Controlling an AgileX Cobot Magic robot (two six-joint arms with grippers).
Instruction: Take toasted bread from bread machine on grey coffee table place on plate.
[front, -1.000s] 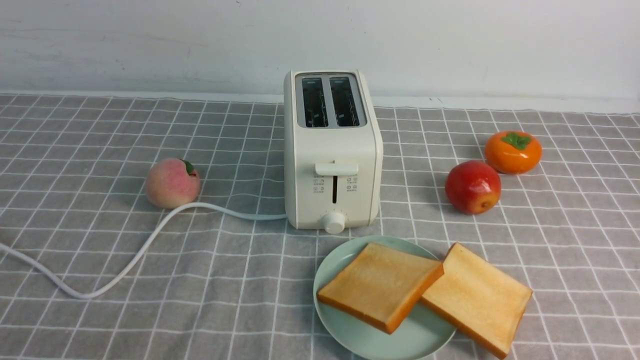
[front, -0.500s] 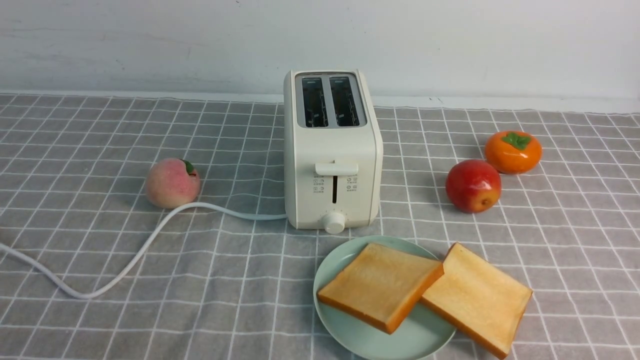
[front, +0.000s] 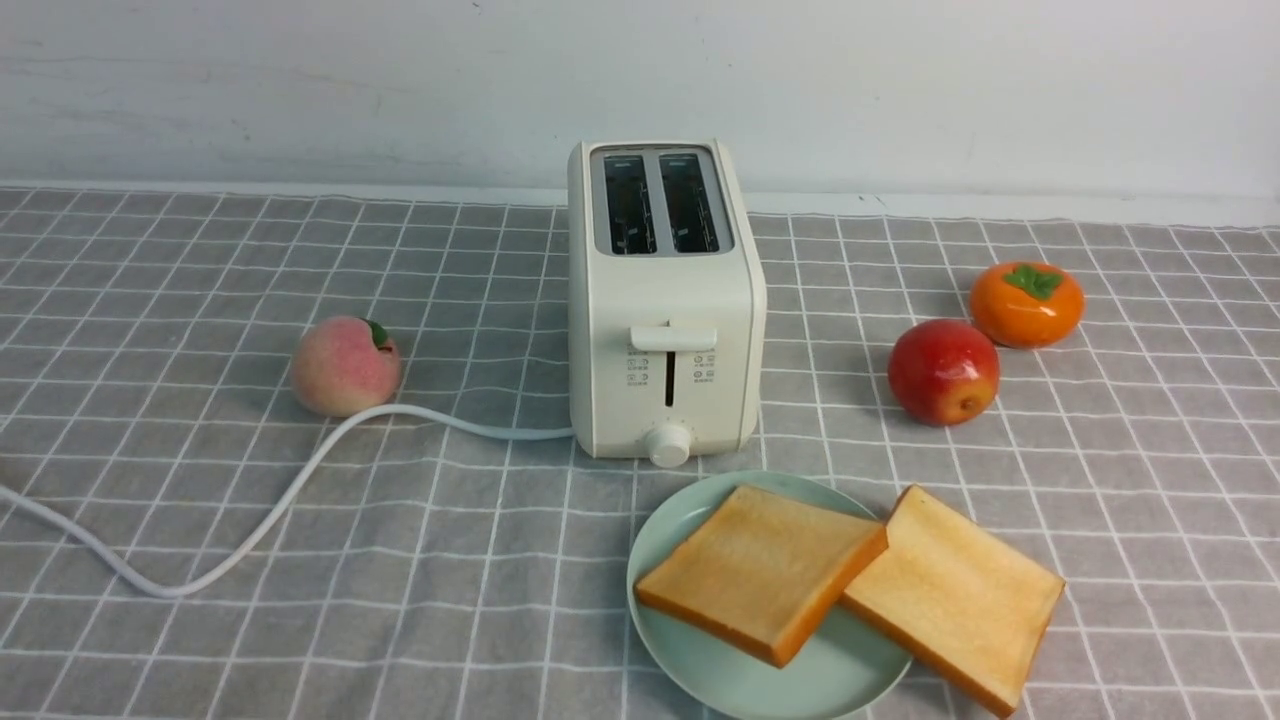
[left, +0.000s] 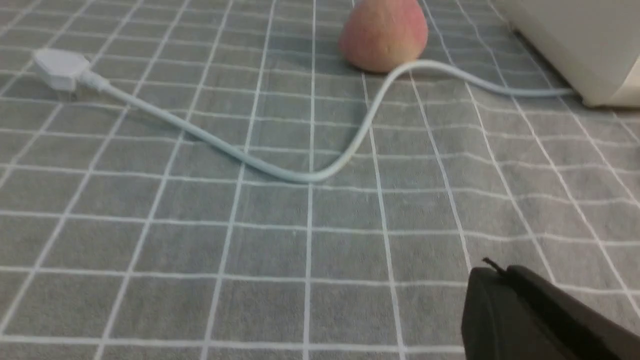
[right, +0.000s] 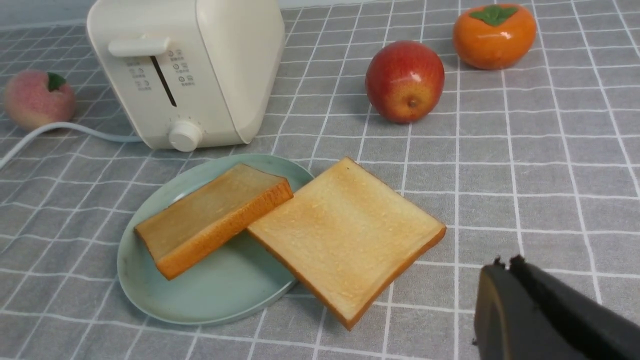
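Wall: plain white, faintly scuffed, rising directly behind the cloth's far edge.
Ledge: narrow pale strip running along the wall's foot.
Light: soft and even, with short, faint shadows falling away from the wall.

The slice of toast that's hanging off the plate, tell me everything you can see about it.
The right-hand slice of toast is a thick square with a pale golden face and a darker orange-brown crust edge. It lies face up and tilted: one side rests on the mint-green plate, tucked under the raised edge of the other slice, while most of it overhangs onto the grey checked cloth. Neither gripper touches it.
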